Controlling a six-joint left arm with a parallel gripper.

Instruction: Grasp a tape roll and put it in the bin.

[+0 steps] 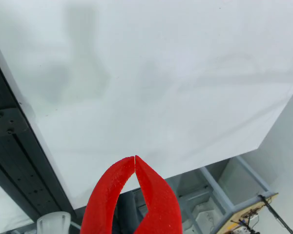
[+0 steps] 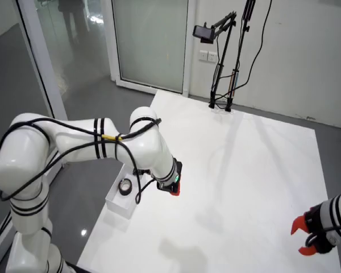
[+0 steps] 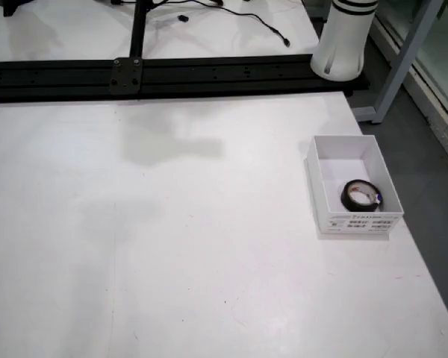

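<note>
White table [image 2: 250,182] fills most of every view, its top bare around the pincer. White six-joint arm [image 2: 91,145] reaches in from the left in the room view, cables along it, wrist bent down over the table's left edge. Second arm's red gripper [image 2: 302,234] sits at the lower right of the room view, well apart from the working one. Black rail [image 3: 172,74] runs along the far table edge in the overhead view.

White bin [image 3: 353,185] is a small open box at the table edge; in the room view it lies just left of and below the pincer [image 2: 174,189]. The pincer is above the tabletop, not over the bin.

Black tape roll [image 3: 360,195] lies flat inside the bin, near the front wall; in the room view the tape roll is left of the pincer, apart from it.

Pincer [image 1: 135,157], in the view riding on it: red fingers [image 1: 110,192] meet at the tips, closed, nothing between them. White tabletop only beyond the tips.
</note>
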